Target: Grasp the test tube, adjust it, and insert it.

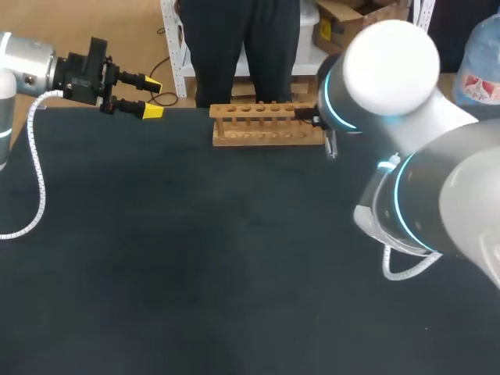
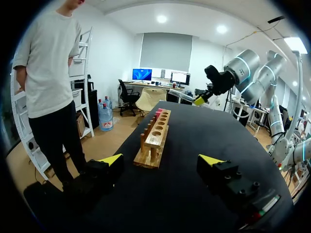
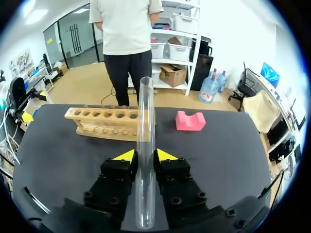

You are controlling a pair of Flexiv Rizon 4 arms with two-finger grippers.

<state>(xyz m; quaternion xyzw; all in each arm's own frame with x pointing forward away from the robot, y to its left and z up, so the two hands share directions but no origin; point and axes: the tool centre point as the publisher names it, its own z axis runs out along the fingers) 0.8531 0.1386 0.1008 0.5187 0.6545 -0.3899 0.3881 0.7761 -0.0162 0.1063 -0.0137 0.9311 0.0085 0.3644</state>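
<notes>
Right wrist view: right end effector point(image 3: 145, 155) clamps test tube point(image 3: 145, 109); left end effector point(image 2: 161, 160) wide.

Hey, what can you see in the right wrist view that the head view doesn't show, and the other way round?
Only the right wrist view: the right gripper shut on the clear test tube, and a pink block on the table beside the wooden rack. Only the head view: the left gripper shown plainly, jaws open, and the right arm, whose body hides its own gripper. Both: the rack and the dark table.
</notes>
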